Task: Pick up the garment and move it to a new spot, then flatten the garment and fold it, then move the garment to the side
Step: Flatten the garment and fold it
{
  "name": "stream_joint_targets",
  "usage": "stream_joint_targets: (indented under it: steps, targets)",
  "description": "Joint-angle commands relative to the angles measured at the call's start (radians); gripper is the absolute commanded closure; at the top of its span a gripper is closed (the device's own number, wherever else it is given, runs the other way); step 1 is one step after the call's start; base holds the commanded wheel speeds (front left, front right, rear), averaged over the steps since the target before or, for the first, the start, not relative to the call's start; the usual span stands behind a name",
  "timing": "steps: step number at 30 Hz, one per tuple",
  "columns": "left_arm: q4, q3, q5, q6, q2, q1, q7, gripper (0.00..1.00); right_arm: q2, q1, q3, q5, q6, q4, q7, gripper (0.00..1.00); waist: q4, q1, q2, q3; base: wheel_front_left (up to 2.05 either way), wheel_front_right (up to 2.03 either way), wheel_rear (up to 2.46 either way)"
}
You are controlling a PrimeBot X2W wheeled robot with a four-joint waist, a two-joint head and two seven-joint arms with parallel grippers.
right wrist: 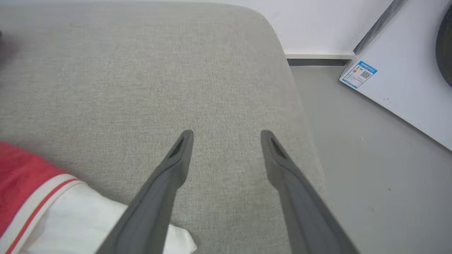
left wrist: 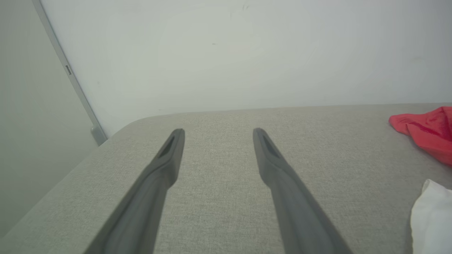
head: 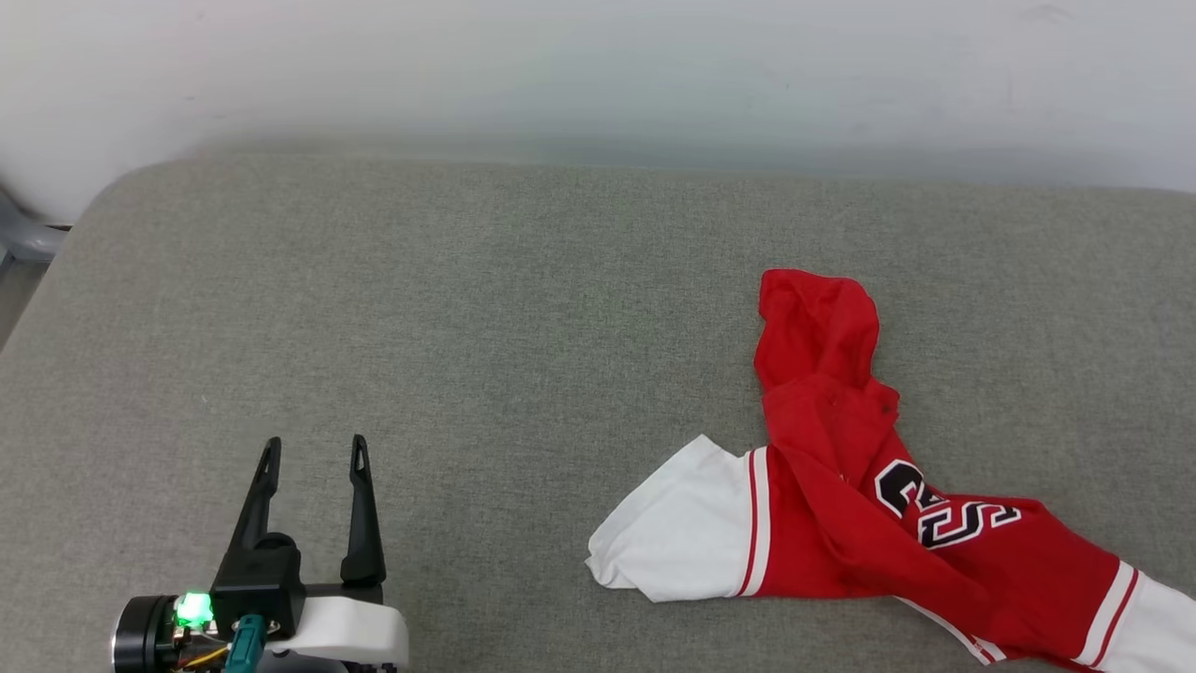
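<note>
The garment [head: 841,486], a red jersey T-shirt with white sleeves and black letters, lies crumpled on the right part of the grey cushion [head: 467,327]. One white sleeve [head: 677,537] points left; the other runs off the lower right corner. My left gripper [head: 313,453] stands open at the lower left, well apart from the shirt, nothing between its fingers. In the left wrist view the gripper [left wrist: 218,132] is open over bare cushion, with the garment [left wrist: 429,135] at the right edge. My right gripper [right wrist: 226,134] is open and empty, just right of a white sleeve [right wrist: 81,218].
A pale wall [head: 598,75] runs behind the cushion. The cushion's right edge [right wrist: 300,116] drops to a grey floor [right wrist: 370,158], where a white appliance [right wrist: 406,81] with a label stands. A grey post [left wrist: 67,70] rises past the cushion's left corner.
</note>
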Motion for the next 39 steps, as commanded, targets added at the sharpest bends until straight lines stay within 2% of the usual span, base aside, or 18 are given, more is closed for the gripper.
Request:
stream_joint_targets:
  steps: [1,5,11,16,20,24,29,31,33,36,39]
  targets:
    - [-0.006,0.0,0.002,0.002,0.005,0.006,-0.003,0.0,-0.003,-0.023,-0.027,-0.031,-0.001,-0.019,-0.023,0.0,-0.003,0.0,0.0,-0.004,0.0,0.0,0.0]
    - [-0.01,-0.001,0.003,0.004,0.008,0.013,-0.003,0.0,0.022,-0.033,-0.079,-0.084,-0.001,-0.094,-0.038,0.0,-0.007,0.0,0.0,-0.013,0.0,0.0,0.0]
    - [-0.018,-0.006,0.005,0.007,0.013,0.03,-0.003,0.0,0.107,-0.01,-0.197,-0.233,-0.001,-0.321,-0.01,0.0,-0.013,0.0,0.0,-0.033,0.0,0.0,0.0]
    - [-0.023,-0.017,0.009,0.002,0.017,0.041,-0.003,0.0,0.279,0.041,-0.334,-0.397,-0.001,-0.555,0.011,0.0,-0.01,0.0,0.0,-0.053,0.0,0.0,0.0]
    - [-0.029,-0.026,0.007,-0.006,0.024,0.038,-0.003,0.0,0.426,0.101,-0.389,-0.527,-0.001,-0.701,0.005,0.0,-0.008,0.0,0.0,-0.064,0.0,0.0,0.0]
    - [-0.035,-0.041,0.002,-0.042,0.052,-0.006,-0.003,0.0,0.54,0.161,-0.404,-0.614,-0.001,-0.773,-0.006,0.0,-0.007,0.0,0.0,-0.072,0.0,0.0,0.0]
    - [0.014,-0.074,-0.023,-0.161,0.123,-0.098,0.0,0.0,0.6,0.203,-0.404,-0.651,-0.001,-0.791,0.004,0.0,-0.013,0.0,0.0,-0.076,0.0,0.0,0.0]
    - [0.038,-0.104,-0.041,-0.205,0.154,-0.151,0.059,0.0,0.607,0.204,-0.401,-0.656,-0.001,-0.785,0.004,0.0,-0.019,0.0,0.0,-0.075,0.0,0.0,0.0]
    - [0.045,-0.143,-0.065,-0.228,0.191,-0.207,0.13,0.0,0.606,0.202,-0.394,-0.664,-0.001,-0.778,0.005,0.0,-0.028,0.0,0.0,-0.073,0.0,0.0,0.0]
    - [0.045,-0.227,-0.153,-0.241,0.231,-0.287,0.275,0.0,0.604,0.2,-0.389,-0.674,-0.001,-0.766,0.002,0.0,-0.04,0.0,0.0,-0.067,0.0,0.0,0.0]
    - [0.031,-0.358,-0.286,-0.24,0.294,-0.351,0.43,0.0,0.611,0.199,-0.383,-0.681,-0.001,-0.752,-0.003,0.0,-0.057,0.0,0.0,-0.057,0.0,0.0,0.0]
